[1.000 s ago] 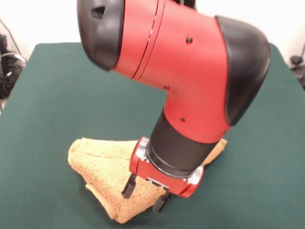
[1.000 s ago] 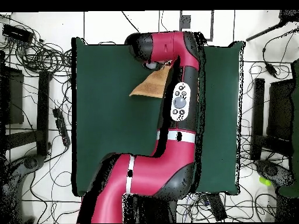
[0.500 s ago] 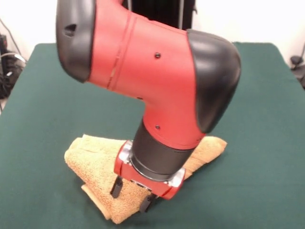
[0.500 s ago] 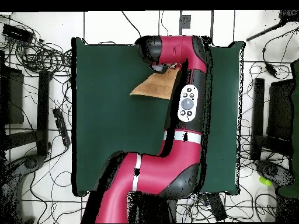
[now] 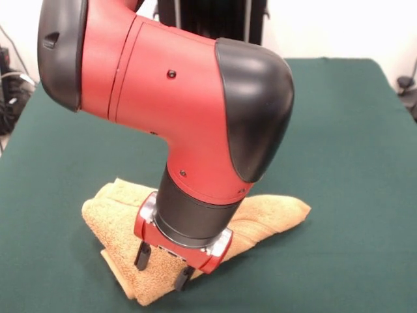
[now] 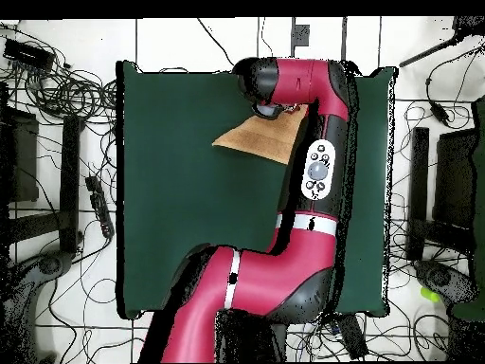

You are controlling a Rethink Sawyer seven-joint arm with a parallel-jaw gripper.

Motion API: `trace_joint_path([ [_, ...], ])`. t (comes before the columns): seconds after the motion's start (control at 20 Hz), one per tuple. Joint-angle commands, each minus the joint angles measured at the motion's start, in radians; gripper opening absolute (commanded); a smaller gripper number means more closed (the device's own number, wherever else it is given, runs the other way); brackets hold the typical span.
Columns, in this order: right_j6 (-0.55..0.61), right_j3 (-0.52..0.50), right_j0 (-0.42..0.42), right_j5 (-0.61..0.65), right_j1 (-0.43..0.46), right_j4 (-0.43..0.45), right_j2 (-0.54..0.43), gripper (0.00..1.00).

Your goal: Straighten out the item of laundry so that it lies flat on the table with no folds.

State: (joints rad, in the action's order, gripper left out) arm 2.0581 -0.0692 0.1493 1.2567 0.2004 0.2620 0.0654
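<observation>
The orange-yellow towel [image 5: 114,218] lies bunched and folded on the green table [image 5: 352,130] near its front edge, with one end reaching right from under the arm. My gripper [image 5: 163,267] points down onto the towel's front left part. Its two dark fingertips [image 5: 142,255] stand apart, touching or pressed into the cloth. In the overhead view the towel [image 6: 254,140] shows as a tan wedge by the table's [image 6: 170,190] far edge, and the arm's head covers the gripper there.
The red arm [image 5: 169,98] fills the middle of the front view and hides the towel's centre. Cables and equipment [image 6: 57,95] lie on the floor around the table. The table's front edge is close below the towel.
The arm and gripper have moved left in the front view. The towel's left part has shifted left with them, while its right end has stayed in place.
</observation>
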Motion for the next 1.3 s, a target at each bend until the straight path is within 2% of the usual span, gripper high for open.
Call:
trace_joint_path([
  [0.05, 0.189, -0.087, 0.005, 0.145, 0.090, 0.011, -0.026, 1.00],
  [0.15, 0.129, -0.060, 0.008, 0.177, 0.102, 0.012, -0.031, 1.00],
  [0.4, 0.131, -0.022, 0.009, 0.242, 0.114, 0.008, -0.036, 1.00],
  [0.55, 0.088, -0.026, 0.007, 0.236, 0.105, 0.010, -0.026, 1.00],
  [0.8, 0.106, -0.032, 0.001, 0.180, 0.099, 0.021, -0.016, 1.00],
  [1.3, 0.050, -0.034, 0.004, 0.223, 0.098, 0.006, -0.024, 1.00],
])
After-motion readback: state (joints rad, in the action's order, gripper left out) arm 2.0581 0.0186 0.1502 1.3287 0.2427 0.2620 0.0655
